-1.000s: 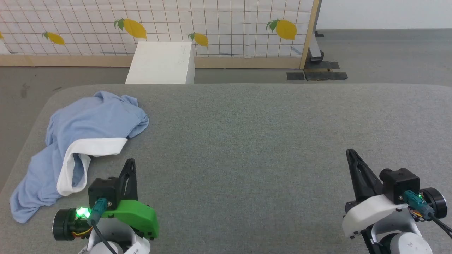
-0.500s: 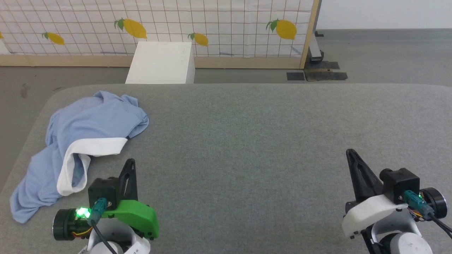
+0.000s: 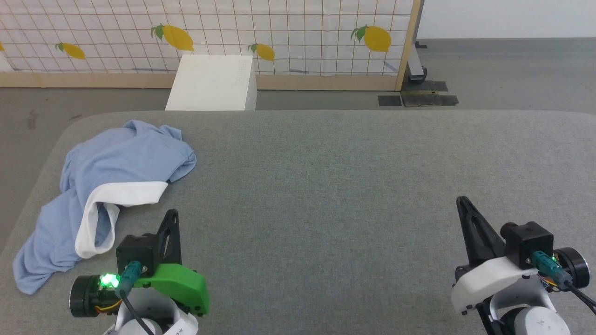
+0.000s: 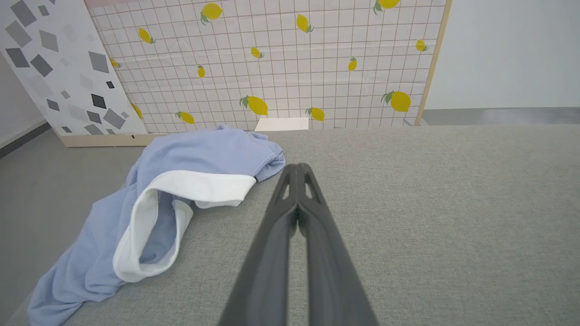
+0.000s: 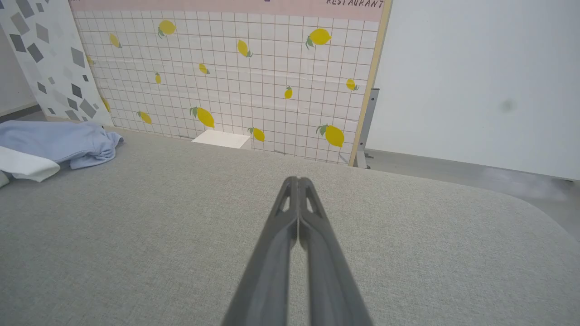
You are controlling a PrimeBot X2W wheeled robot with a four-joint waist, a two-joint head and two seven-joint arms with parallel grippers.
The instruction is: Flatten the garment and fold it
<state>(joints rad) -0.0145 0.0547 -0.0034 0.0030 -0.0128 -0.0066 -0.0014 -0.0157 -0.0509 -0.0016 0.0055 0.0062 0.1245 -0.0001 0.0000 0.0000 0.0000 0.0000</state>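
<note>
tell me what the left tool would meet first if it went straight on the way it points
Likely the grey table, just right of the blue fold of the garment. The shut left tool aims close beside that fold, so it might brush it; depth is unclear.

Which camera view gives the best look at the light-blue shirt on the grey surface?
The head view: it sees the whole garment from above, crumpled, with its white trim turned out. The left wrist view shows it nearer but at a low angle. The right wrist view catches a part at its left edge.
</note>
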